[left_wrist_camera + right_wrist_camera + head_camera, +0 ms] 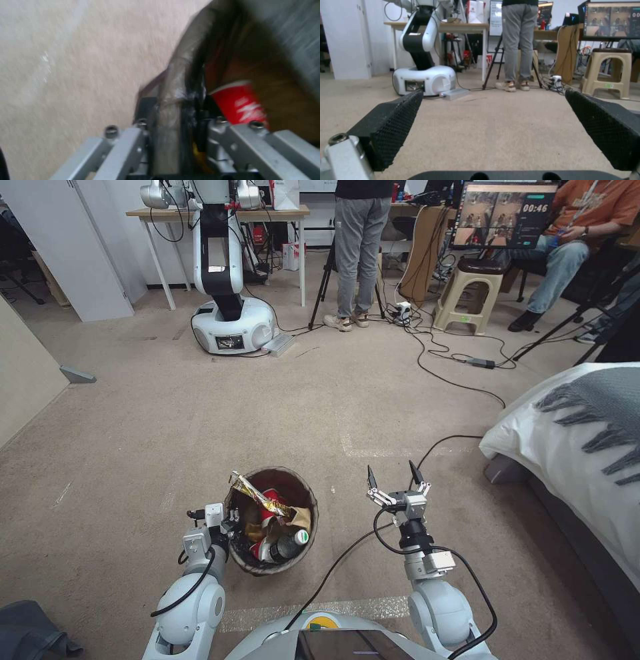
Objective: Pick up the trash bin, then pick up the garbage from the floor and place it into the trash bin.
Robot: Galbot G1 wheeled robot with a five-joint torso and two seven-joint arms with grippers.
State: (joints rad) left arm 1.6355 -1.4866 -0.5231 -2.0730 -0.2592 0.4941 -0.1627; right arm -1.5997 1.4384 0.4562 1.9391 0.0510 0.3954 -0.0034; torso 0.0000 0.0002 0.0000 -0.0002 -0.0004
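The left gripper (pixel 230 527) is clamped on the rim of the trash bin (pixel 303 500), which hangs low over the carpet, stuffed with garbage (pixel 270 520); that one-sided pinch on the liner could slip and tip it. The right gripper (pixel 396 478) waits spread wide beside it, holding nothing. The left wrist view shows the rim between the fingers and a red cup (pixel 238 102).

Even, diffuse indoor light is being spread over the beige carpet (pixel 200 433) in the head view, with only soft, faint shadows being cast. Straight lines are being bowed toward the edges by wide-angle distortion. The left wrist view is being smeared by heavy motion blur, so the carpet texture is being streaked and the red cup (pixel 240 102) is being softened. In the right wrist view, the near black pads (pixel 393 125) are being rendered slightly soft.
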